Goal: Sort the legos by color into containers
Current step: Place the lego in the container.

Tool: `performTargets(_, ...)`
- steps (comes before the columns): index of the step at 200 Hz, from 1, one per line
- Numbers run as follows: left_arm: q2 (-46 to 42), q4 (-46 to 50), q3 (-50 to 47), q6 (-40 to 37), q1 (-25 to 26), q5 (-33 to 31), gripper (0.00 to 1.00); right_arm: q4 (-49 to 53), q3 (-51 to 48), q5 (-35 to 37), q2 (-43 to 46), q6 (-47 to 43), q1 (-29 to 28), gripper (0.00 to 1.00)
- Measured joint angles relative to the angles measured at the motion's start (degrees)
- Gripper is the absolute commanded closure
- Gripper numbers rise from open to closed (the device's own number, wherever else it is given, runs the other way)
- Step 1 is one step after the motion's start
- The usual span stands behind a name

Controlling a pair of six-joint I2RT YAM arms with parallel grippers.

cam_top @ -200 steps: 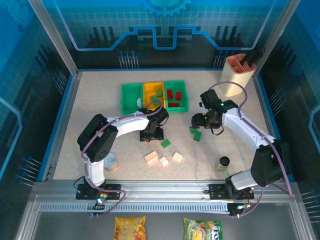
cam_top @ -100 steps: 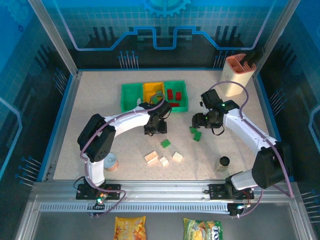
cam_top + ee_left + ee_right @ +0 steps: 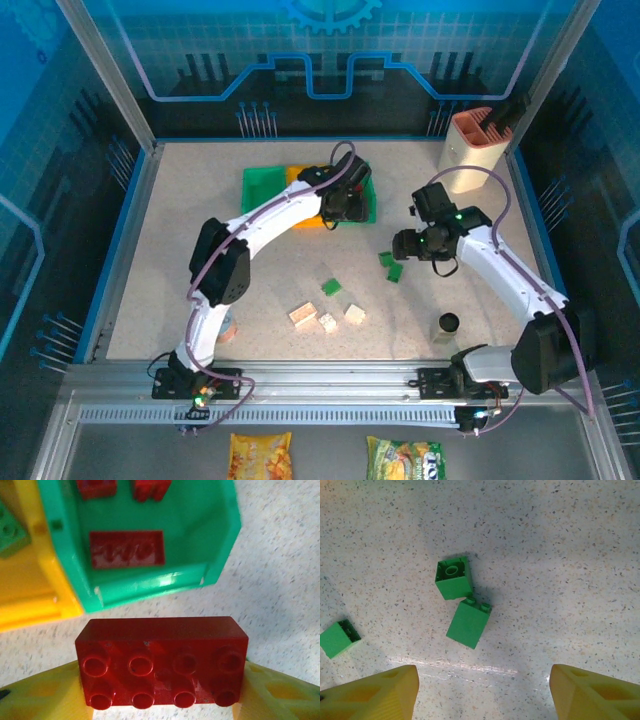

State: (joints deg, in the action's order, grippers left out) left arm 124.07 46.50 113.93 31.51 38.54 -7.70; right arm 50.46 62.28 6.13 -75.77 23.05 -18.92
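Left gripper (image 3: pixel 160 697) is closed on a red brick (image 3: pixel 161 662), one yellow finger on each short end. Over the last second we saw this gripper leave the middle of the desk (image 3: pixel 280 580), where it sat low by the loose bricks, and swing up to the row of bins; in the top view it now sits at (image 3: pixel 340 205). We read this as pick done, carry nearly done, drop still to come. The brick's studs face up toward the wrist camera, two rows of four. Its long axis runs side to side across that view, roughly parallel to the near wall of the right green bin (image 3: pixel 150 587). It hangs over bare desk just short of that wall, not yet above the bin. Other red bricks (image 3: pixel 127 550) already lie in this bin, so the colour matches; the yellow bin (image 3: pixel 35 605) adjoins it. Right gripper (image 3: pixel 482 690) has barely shifted and stands open, empty, above two green bricks (image 3: pixel 454 579) on the desk. Cream bricks (image 3: pixel 325 318) remain unsorted on the desk between the two arms.
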Motion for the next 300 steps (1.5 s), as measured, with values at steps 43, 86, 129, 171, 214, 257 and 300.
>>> performTargets(43, 7.0, -0.2, 11.5, -3.3, -2.0, -0.3, 0.41, 0.7, -1.2, 0.4, 1.9, 0.0, 1.1, 0.29)
performTargets(86, 11.5, -4.6, 16.1, -4.5, -4.0, -1.8, 0.42, 1.1, -1.4, 0.5, 2.5, 0.0, 1.5, 0.29)
performTargets(129, 16.0, -11.4, 18.8, -4.7, -5.2, -3.6, 0.42, 1.6, -1.6, 0.5, 3.4, -0.2, 1.9, 0.29)
performTargets(171, 20.2, -16.4, 20.7, -4.7, -6.1, -4.5, 0.4, 2.1, -1.9, 0.5, 4.3, -0.2, 2.4, 0.29)
performTargets(214, 21.5, -19.1, 21.0, -4.9, -6.7, -5.3, 0.25, 3.2, -2.3, 0.8, 5.9, -0.7, 3.5, 0.29)
performTargets(257, 21.5, -20.3, 21.0, -5.0, -6.7, -5.5, 0.24, 3.8, -2.3, 0.9, 7.0, -0.9, 3.6, 0.29)
performTargets(300, 18.1, -20.3, 19.0, -5.2, -6.7, -4.6, 0.25, 4.2, -2.3, 0.9, 7.0, -0.9, 3.6, 0.29)
